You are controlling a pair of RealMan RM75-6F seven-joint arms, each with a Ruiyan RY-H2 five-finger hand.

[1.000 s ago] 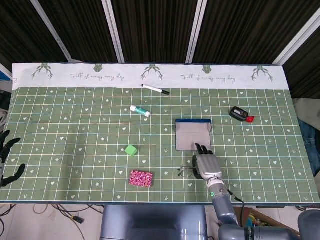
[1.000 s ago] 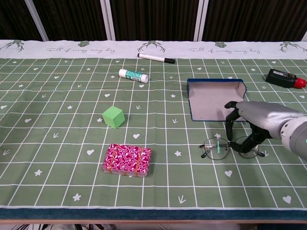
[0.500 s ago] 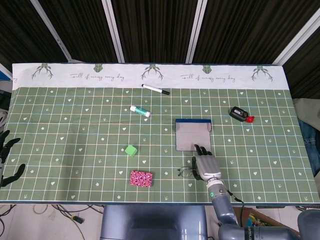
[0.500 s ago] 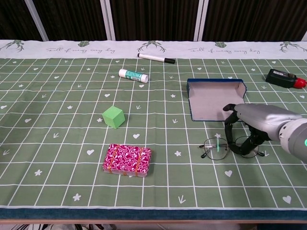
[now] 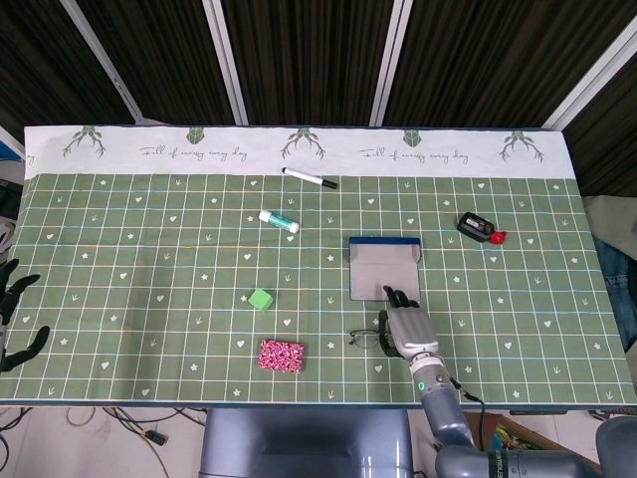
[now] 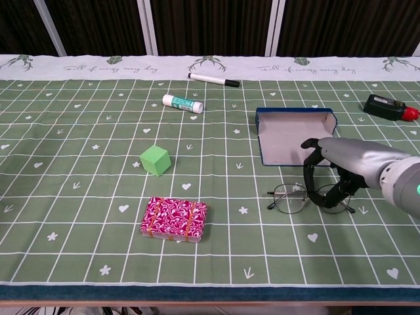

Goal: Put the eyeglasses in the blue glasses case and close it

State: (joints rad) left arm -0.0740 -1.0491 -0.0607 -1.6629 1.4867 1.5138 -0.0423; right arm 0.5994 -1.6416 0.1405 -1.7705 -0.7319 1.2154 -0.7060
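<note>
at the far left edge of my head view i see my left hand [image 5: 14, 311], black fingers spread apart and holding nothing, off the side of the desk [image 5: 119, 299] with its green grid-patterned cloth. moving right, a small green cube [image 6: 155, 159] sits alone on the cloth, and nearer to me lies a pink-and-white patterned rectangular box [image 6: 174, 219]. further back there is a white glue stick with a green label [image 6: 182, 103], and behind that a black-capped white marker pen [image 6: 213, 80] on the pale border strip. right of centre is the blue glasses case [image 6: 293, 135], lid open, its grey lining facing up. just in front of it are the thin dark-framed eyeglasses [image 6: 289, 198], apparently raised slightly off the cloth at one end. my right hand [image 6: 338, 172], silver with dark fingers, curls down over the right lens and grips the frame there; the left lens sticks out free to the left. the glasses are near the case's front edge but outside it. far right, a small black device with a red end [image 6: 390, 107] lies well apart.
</note>
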